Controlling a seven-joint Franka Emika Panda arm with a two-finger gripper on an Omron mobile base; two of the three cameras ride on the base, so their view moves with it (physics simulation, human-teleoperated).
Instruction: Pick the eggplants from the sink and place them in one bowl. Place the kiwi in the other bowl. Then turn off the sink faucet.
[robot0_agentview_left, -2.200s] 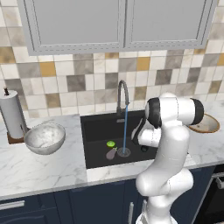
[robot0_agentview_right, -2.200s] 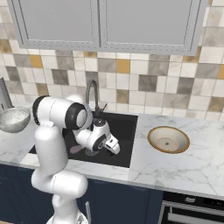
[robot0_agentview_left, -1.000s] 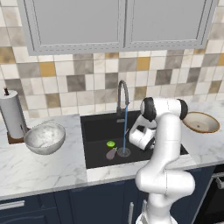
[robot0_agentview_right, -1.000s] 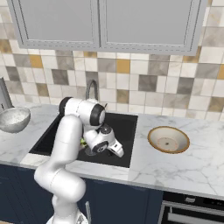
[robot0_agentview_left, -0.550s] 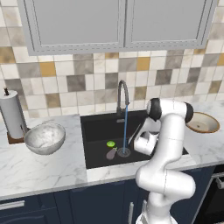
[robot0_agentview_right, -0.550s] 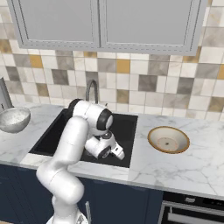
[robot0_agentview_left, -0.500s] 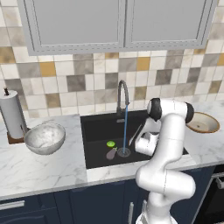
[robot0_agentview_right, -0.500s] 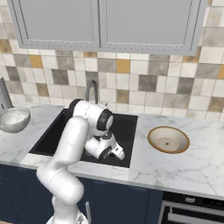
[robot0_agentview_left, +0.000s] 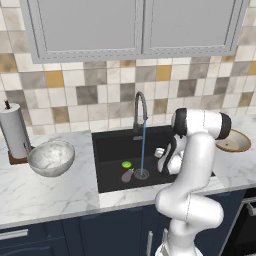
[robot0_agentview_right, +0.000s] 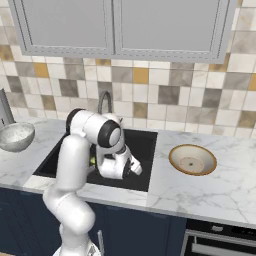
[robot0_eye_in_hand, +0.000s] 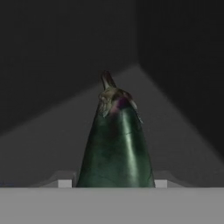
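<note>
Between the fingertips, dark eggplant (robot0_eye_in_hand: 116, 148) points stem-away

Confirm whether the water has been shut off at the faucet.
No: in the left base view a blue stream runs from the sink faucet down to the drain in the sink.

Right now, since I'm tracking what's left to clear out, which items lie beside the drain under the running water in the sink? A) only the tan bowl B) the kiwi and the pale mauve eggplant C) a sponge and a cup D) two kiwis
B: in the left base view the green kiwi and the pale mauve eggplant lie in the sink next to the drain.
</note>
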